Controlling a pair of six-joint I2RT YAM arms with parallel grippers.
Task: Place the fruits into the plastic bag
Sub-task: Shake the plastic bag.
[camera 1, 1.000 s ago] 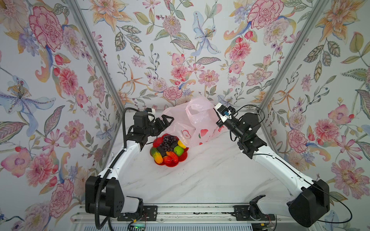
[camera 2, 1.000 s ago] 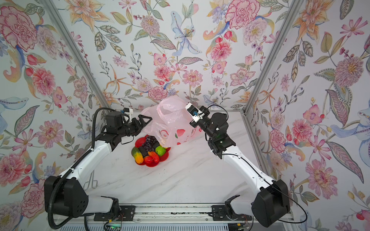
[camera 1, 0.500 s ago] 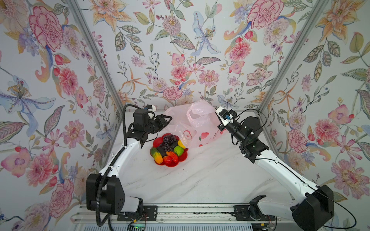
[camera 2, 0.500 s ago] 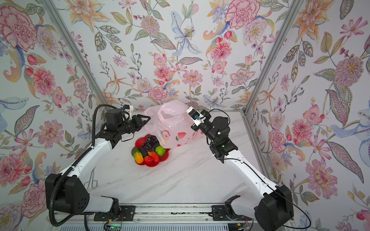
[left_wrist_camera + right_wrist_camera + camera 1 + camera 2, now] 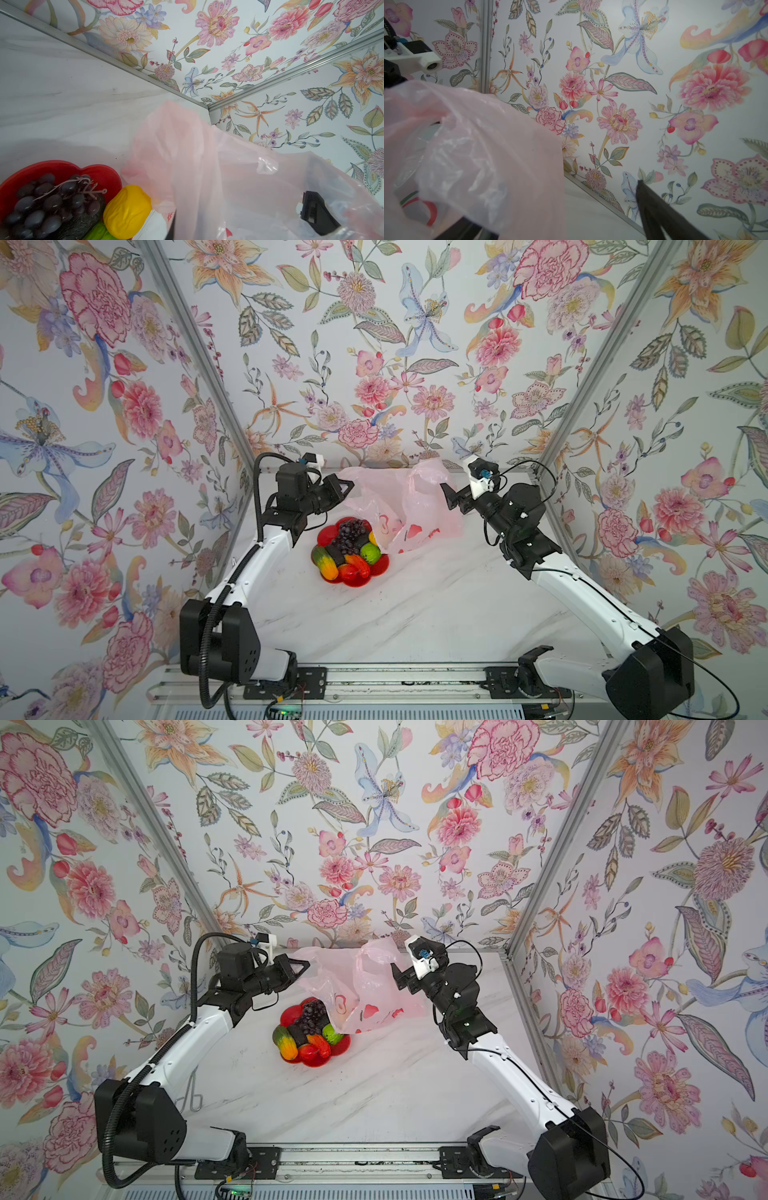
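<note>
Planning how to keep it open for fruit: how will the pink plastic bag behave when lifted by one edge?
Probably floppy: the plastic bag looks thin, translucent and crumpled, sagging in folds. Likely very light, so it may slide on the smooth table when pushed. Its mouth will probably collapse unless held at two points.

The fruits (image 5: 348, 548) lie on the plate (image 5: 325, 534), the plastic bag (image 5: 401, 497) behind it, between left claw (image 5: 349, 486) and right claw (image 5: 447, 497).

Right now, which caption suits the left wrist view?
Pink plastic bag beside red plate holding grapes and a yellow fruit.
</note>
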